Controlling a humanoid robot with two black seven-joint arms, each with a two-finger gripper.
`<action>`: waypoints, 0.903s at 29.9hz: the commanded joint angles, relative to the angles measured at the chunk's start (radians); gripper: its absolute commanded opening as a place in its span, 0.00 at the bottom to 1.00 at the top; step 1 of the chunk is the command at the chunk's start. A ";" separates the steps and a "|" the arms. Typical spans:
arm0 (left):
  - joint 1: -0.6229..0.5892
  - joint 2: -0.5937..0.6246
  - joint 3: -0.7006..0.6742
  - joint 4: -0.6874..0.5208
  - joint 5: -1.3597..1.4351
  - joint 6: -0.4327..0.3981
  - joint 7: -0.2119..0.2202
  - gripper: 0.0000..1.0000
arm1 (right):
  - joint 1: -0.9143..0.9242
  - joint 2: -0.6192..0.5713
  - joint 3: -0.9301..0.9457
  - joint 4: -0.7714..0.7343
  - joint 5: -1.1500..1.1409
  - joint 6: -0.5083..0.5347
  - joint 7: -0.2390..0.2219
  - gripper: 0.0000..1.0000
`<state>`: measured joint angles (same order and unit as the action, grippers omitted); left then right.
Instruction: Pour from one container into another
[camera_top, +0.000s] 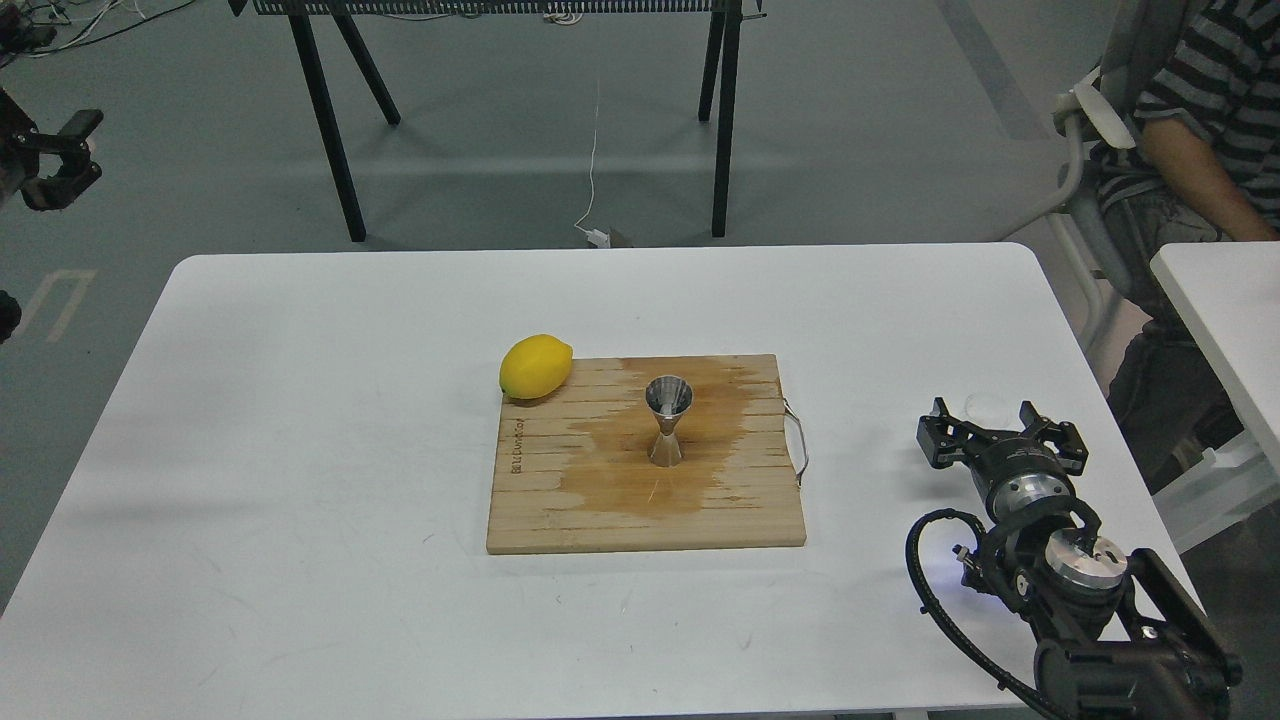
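The small clear glass cup (988, 405) stands upright on the white table near its right edge. My right gripper (1000, 432) sits just on the near side of it, open, its two black fingers spread wide to either side of the cup and not touching it. The shiny steel jigger (668, 420) stands upright in the middle of the wooden board (560, 510), well left of the cup. My left gripper (55, 155) hangs high at the far left, off the table, open and holding nothing.
A yellow lemon (536, 366) rests at the board's far left corner. A dark wet stain spreads around the jigger. The board has a metal handle (797, 445) on its right side. A seated person (1190, 130) and a second table (1225, 320) are at the right.
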<state>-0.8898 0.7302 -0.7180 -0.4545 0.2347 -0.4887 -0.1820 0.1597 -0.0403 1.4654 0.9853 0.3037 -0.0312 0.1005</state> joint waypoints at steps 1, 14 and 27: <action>0.000 0.000 -0.001 0.000 0.000 0.000 -0.001 0.99 | -0.043 -0.052 0.007 0.090 0.002 -0.016 -0.001 0.97; -0.003 0.008 -0.005 -0.001 -0.040 0.000 -0.004 0.99 | -0.023 -0.193 -0.039 0.366 -0.017 -0.067 0.002 0.97; 0.008 -0.006 -0.003 0.000 -0.161 0.000 -0.004 0.99 | 0.296 -0.449 -0.346 0.182 -0.026 0.152 -0.001 0.97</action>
<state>-0.8957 0.7297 -0.7219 -0.4542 0.1002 -0.4887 -0.1843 0.4122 -0.4695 1.1618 1.2300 0.2791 0.0208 0.1027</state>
